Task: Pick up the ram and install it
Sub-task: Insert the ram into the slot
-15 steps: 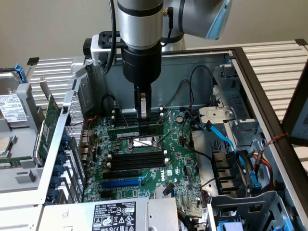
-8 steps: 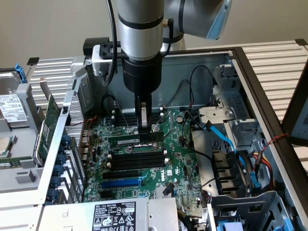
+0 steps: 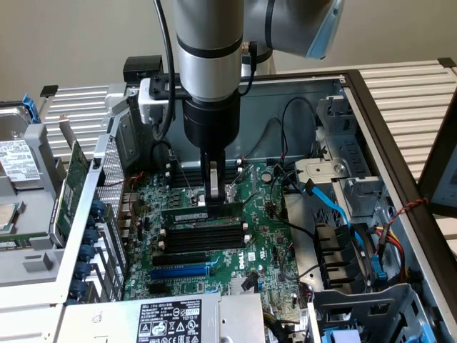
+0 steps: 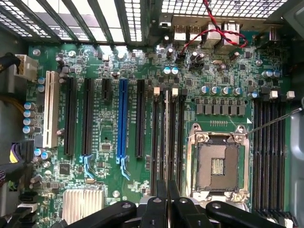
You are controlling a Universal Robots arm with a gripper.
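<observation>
An open desktop computer case lies on its side on a slatted metal table, seen from above. One grey robot arm reaches straight down into it. Its gripper has its two fingers drawn narrow on the top edge of the ram, a thin green stick with a white label. It appears to be pinching the stick near one end. The ram stands upright on its long edge, in line with the row of black memory slots on the green motherboard. Whether it is fully seated cannot be told. From the wrist camera, the ram shows edge-on as a thin pale line between the slots. The gripper straddles it, and the bare processor socket sits just beside. To do this step well, the stick should probably stay vertical and level, with its lower edge lined up along one slot. The push should go straight down rather than at a tilt, so the white end clips can close. Loose black cables and a blue cable lie near, on the exterior view's right. A hard drive rests outside the case on the exterior view's left, and a plain beige wall stands behind.
</observation>
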